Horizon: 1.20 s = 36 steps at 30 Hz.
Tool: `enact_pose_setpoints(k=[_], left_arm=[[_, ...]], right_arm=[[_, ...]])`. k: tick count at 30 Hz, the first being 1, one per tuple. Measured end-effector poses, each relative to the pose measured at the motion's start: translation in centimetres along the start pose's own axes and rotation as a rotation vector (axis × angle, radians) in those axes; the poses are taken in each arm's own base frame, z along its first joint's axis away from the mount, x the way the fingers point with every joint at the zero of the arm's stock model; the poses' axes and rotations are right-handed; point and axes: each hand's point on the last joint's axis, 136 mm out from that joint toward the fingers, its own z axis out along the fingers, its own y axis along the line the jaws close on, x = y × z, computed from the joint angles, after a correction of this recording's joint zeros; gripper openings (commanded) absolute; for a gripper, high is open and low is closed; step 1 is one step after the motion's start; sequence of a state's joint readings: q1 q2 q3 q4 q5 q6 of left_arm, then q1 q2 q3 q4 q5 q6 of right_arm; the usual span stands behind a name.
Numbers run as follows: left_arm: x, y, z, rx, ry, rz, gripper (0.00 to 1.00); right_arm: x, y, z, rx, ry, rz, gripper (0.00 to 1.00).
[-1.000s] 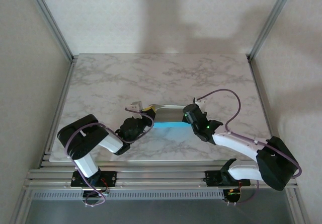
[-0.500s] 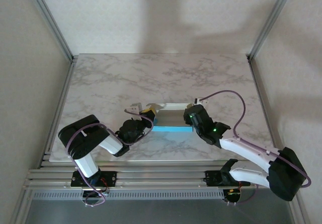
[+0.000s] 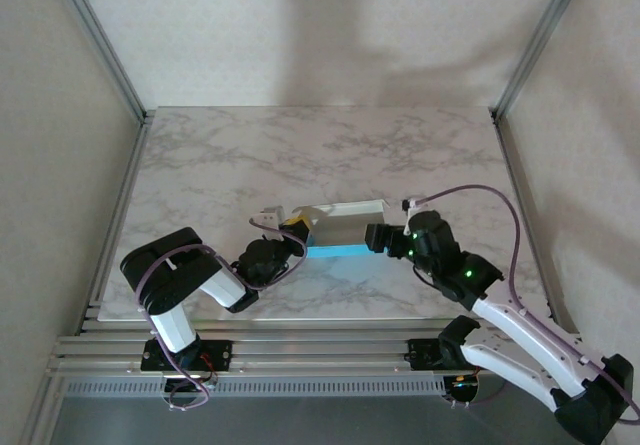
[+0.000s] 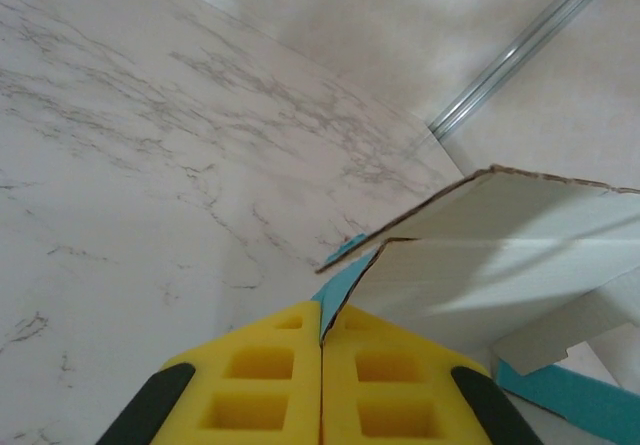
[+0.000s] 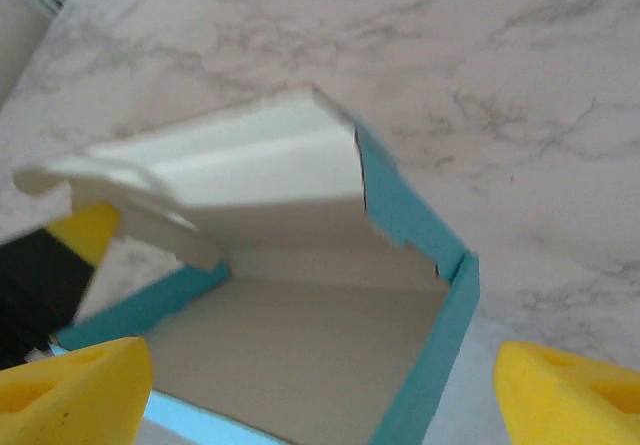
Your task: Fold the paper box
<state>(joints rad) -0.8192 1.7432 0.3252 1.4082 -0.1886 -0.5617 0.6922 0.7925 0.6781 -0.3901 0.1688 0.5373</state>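
The paper box (image 3: 340,230) sits half-raised near the front of the marble table (image 3: 300,155), turquoise walls around a pale grey floor (a white flap leans over it). The left gripper (image 3: 293,225) pinches its left corner between closed yellow pads (image 4: 270,365). The right gripper (image 3: 378,236) faces its right end, jaws spread wide.

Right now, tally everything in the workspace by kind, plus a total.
paper box: 1
robot arms: 2 (left arm, jaws shut on the box edge; right arm, jaws open)
total: 3
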Motion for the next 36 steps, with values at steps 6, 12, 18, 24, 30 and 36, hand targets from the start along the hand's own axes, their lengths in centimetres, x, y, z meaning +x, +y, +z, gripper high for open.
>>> enact_pose_setpoints(k=[6,12,18,24,30,36], left_arm=[[0.2,-0.2,-0.1,0.002,0.001,0.014,0.07],[0.3,-0.4,-0.2,-0.002,-0.002,0.042,0.07],[0.9,-1.4,-0.6,0.009,-0.002,0.102,0.08],[1.3,-2.0,-0.9,0.011,-0.005,0.138,0.08],[2.0,-2.7,-1.2,0.017,-0.002,0.174,0.13],[3.6,-2.7,-2.2,0.011,0.038,0.229,0.48]], right_arm=[[-7.6,2.2,0.7,0.052,-0.007,0.027,0.89],[-9.4,3.7,6.3,0.126,0.135,-0.023,0.79],[-5.3,2.5,9.0,0.181,0.333,-0.043,0.56],[-2.6,2.7,8.7,0.154,0.432,-0.030,0.35],[2.1,2.8,8.4,0.133,0.558,-0.031,0.31],[4.1,3.1,7.7,0.110,0.593,-0.011,0.29]])
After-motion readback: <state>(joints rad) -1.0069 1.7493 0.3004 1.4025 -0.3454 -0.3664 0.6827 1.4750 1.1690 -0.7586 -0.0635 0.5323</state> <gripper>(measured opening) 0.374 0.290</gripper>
